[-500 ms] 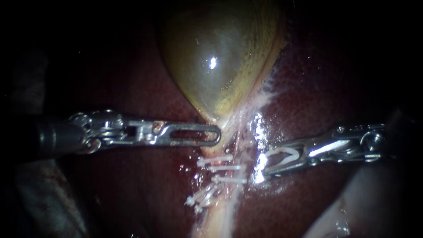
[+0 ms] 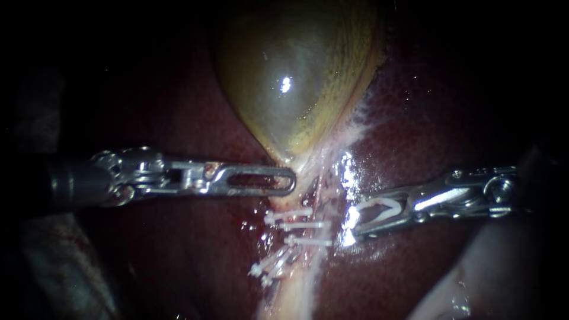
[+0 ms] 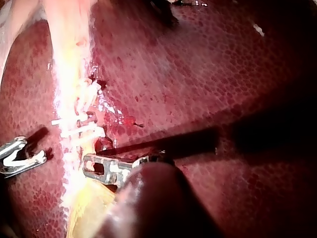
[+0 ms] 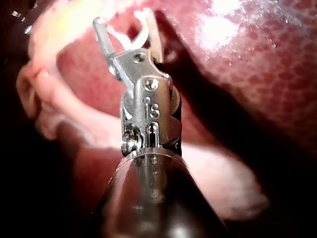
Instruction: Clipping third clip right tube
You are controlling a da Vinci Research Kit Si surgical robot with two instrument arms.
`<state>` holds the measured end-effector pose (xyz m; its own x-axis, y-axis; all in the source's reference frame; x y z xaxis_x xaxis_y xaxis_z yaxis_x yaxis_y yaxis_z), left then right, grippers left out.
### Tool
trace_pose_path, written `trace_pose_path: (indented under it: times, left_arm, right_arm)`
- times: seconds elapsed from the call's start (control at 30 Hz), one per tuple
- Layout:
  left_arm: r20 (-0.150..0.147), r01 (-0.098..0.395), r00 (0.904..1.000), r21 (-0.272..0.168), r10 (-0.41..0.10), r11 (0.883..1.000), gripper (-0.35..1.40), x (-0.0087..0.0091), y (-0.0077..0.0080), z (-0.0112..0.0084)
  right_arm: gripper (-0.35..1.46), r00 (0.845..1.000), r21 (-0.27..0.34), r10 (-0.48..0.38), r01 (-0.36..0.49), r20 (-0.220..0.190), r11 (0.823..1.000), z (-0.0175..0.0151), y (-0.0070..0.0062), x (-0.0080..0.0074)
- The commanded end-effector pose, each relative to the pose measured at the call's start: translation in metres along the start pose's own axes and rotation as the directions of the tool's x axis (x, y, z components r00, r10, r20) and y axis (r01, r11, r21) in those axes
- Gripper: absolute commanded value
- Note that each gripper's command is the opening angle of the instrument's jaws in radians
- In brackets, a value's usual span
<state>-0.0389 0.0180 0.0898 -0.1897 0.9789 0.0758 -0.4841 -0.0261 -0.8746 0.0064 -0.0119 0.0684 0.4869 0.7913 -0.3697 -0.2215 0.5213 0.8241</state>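
The greenish gallbladder (image 2: pixel 296 77) tapers down to a pale stalk of tubes (image 2: pixel 299 284) lying on the dark red liver (image 2: pixel 195 261). Several white clips (image 2: pixel 303 226) cross the stalk, and more of them (image 2: pixel 269 265) sit lower left. My left instrument (image 2: pixel 290 181) has its slotted jaws shut, the tip against the gallbladder's neck. My right instrument (image 2: pixel 351 228) carries an open white clip (image 2: pixel 379 207) between its spread jaws, just right of the clipped stalk and not around any tube. The right wrist view shows that clip (image 4: pixel 144 30) in the jaws (image 4: pixel 124 22). I cannot tell which tube is the right one.
Wet, glistening pale tissue (image 2: pixel 347 169) lies between the gallbladder's neck and my right instrument. Pale tissue (image 2: pixel 450 290) fills the lower right corner. In the left wrist view the clips (image 3: pixel 81 126) lie ahead of my left instrument (image 3: pixel 91 168), with my right instrument (image 3: pixel 20 156) beyond the stalk.
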Motion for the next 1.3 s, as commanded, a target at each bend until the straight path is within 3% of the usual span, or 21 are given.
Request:
trace_pose_path:
  times: [0.03, 0.4, 0.67, 1.3]
  left_arm:
    - [0.002, 0.001, 1.0000, -0.004, -0.001, 1.000, -0.35, 0.0000, 0.0002, -0.0003]
    - [0.012, 0.012, 0.9999, -0.012, -0.012, 1.000, -0.35, -0.0001, 0.0028, -0.0040]
    - [0.015, 0.018, 0.9997, -0.011, -0.017, 1.000, -0.35, -0.0004, 0.0044, -0.0059]
    - [0.018, 0.018, 0.9997, -0.009, -0.018, 1.000, -0.35, -0.0009, 0.0054, -0.0063]
  right_arm:
    - [0.53, 1.000, 0.002, 0.020, -0.020, 0.000, 1.000, 0.0001, -0.0001, 0.0001]
    - [0.54, 0.990, 0.000, 0.144, -0.144, -0.013, 0.990, 0.0019, 0.0002, 0.0009]
    - [0.54, 0.985, -0.007, 0.173, -0.173, -0.021, 0.985, 0.0040, 0.0004, 0.0019]
    - [0.53, 0.980, -0.018, 0.199, -0.199, -0.034, 0.980, 0.0076, 0.0012, 0.0034]
